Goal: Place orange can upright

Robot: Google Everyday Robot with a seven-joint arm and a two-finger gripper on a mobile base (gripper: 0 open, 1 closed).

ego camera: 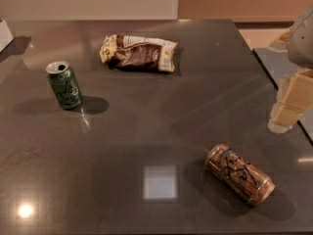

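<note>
**Operator:** What surface am I working over?

**Guide:** You have a dark, glossy tabletop [146,126] in front of a pale wall. Light patches reflect off it.

**Operator:** Where is the gripper?

**Guide:** Look to the right edge of the view. The gripper [288,109] is pale and blocky and hangs over the table's right border, touching nothing. You cannot tell from this view whether it is spread or closed.

**Operator:** And the orange can?

**Guide:** It is the nearest item. The orange can [239,174] lies on its side in the front right area, below and left of the gripper and apart from it. Its silver top points toward the front right, and the black script faces up.

**Operator:** Anything farther out?

**Guide:** A brown-and-cream snack bag [138,53] lies flat near the far edge. A green can [64,85] stands upright at the left, well apart from the orange can.
</note>
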